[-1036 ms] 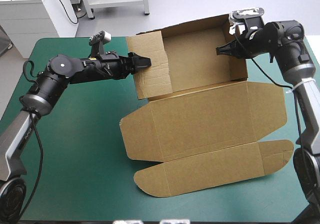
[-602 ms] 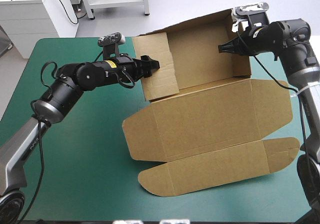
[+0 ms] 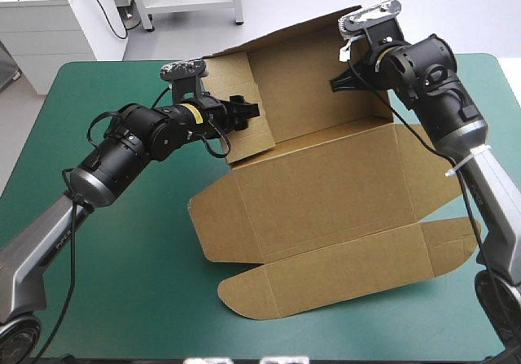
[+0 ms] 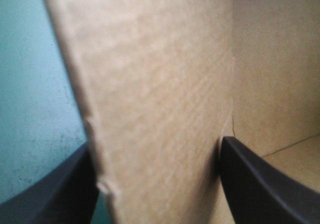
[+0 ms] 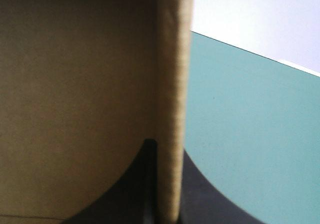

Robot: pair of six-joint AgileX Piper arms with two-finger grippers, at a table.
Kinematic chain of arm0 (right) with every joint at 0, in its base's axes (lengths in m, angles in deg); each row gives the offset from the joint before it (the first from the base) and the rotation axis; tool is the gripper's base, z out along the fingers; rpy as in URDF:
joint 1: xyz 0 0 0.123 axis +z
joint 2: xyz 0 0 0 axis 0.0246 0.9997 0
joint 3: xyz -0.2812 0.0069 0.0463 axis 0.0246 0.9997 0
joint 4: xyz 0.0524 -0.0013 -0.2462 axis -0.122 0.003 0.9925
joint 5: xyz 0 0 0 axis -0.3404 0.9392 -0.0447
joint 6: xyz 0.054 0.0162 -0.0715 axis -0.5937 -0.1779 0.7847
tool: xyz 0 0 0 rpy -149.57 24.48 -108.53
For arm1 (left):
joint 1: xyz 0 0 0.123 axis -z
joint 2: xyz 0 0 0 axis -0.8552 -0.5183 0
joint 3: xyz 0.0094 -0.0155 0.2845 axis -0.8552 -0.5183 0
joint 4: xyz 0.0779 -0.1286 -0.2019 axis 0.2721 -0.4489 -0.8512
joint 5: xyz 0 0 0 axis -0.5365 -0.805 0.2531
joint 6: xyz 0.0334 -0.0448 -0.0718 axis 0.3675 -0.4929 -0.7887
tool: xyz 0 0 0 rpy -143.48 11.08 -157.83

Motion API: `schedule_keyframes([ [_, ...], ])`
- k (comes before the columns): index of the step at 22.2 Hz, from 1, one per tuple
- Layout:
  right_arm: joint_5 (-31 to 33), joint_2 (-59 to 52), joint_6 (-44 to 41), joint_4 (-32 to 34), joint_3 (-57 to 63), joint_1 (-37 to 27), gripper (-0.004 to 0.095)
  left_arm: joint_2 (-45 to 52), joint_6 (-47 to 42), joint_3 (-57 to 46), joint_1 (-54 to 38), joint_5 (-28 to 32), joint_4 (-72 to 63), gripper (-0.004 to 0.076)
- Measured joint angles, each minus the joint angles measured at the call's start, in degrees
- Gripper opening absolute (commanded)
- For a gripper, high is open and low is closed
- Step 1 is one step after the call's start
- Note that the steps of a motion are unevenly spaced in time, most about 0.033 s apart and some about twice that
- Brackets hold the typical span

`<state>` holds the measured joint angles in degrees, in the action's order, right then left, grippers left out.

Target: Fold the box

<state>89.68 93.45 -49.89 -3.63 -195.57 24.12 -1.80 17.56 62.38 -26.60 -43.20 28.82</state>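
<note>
The brown box (image 3: 326, 185) lies half-formed on the teal-green cover, its back and side walls raised and its lid (image 3: 342, 274) flat toward the front edge. My left gripper (image 3: 248, 109) stands open astride the left side flap (image 4: 160, 83), one black finger on each side of the board. My right gripper (image 3: 335, 81) is shut on the top edge of the right side wall (image 5: 170, 58); the box's inside (image 5: 75, 83) lies to one side of it and the cover (image 5: 250, 108) to the other.
The box's lid reaches close to the table's front and right edges. Bare teal-green cover (image 3: 122, 258) lies left of the box and in front of the left arm. White furniture (image 3: 57, 22) stands beyond the table's far left corner.
The right gripper has moved left with the side wall in it, and the whole box has swung and shifted left. The left gripper has barely moved at the flap.
</note>
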Motion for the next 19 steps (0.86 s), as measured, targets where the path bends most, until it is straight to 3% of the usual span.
schedule_keyframes([
  [2,0.88,-0.06,-0.89,1.52,-0.25,0.26,-0.0013,0.00,-0.39,0.00,0.00,0.00,0.67,-0.0008],
  [6,4.48,-0.59,-3.73,3.17,-0.44,0.26,-0.0014,-0.16,-4.16,0.00,1.04,-0.91,4.96,-0.0008],
  [10,4.70,-0.65,-5.08,3.04,-0.44,0.33,-0.0014,-0.56,-14.59,0.00,3.43,-2.52,15.31,-0.0008],
  [15,6.82,-0.65,-8.44,2.00,-0.44,0.44,-0.0016,-0.56,-14.90,0.78,3.53,-4.88,16.63,-0.0008],
  [19,9.40,0.16,-9.12,-0.44,-0.44,-0.29,-0.0016,-1.80,-13.05,4.65,3.84,-10.26,16.94,-0.0008],
])
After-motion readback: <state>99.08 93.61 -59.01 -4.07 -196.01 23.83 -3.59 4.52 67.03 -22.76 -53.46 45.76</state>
